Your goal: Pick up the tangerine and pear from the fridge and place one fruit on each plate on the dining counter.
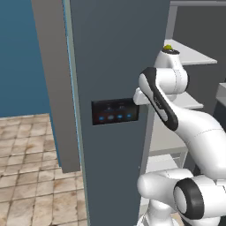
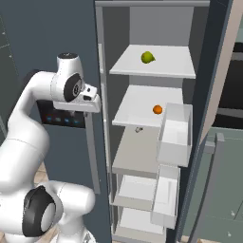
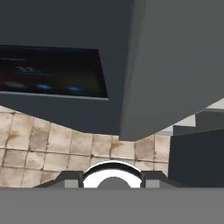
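We're early in the job: fridge (image 2: pixel 142 28) door is open w/ shelves on show, but both fruits sit inside, neither grabbed yet. Pear (image 2: pixel 147 57) rests on the top shelf (image 2: pixel 166 66), yellow-green, toward the middle. Tangerine (image 2: pixel 157 109) sits on the shelf below, near the right edge, just beside the door bins (image 2: pixel 173 135). A small dark bit lies on the third shelf down; too small to tell what it is.

Our arm is folded up in front of the closed left door, wrist level w/ the black panel (image 1: pixel 114 111) w/ blue lights. Claw (image 3: pixel 112 183) looks down along that door toward the tiled floor (image 3: pixel 52 148); only the finger tips peek up at the bottom of the hand view, so we can't tell if it's released or clenched. Nothing seen between the tips, as far as the view goes.

Left to do, by our reckoning: reach in, take one fruit, carry it to a plate on the counter, come back for the other. So basically all the picking & placing remains.

Count: 1 pear, 1 tangerine, 1 fridge w/ approx 5 shelves visible, 2 door bins.
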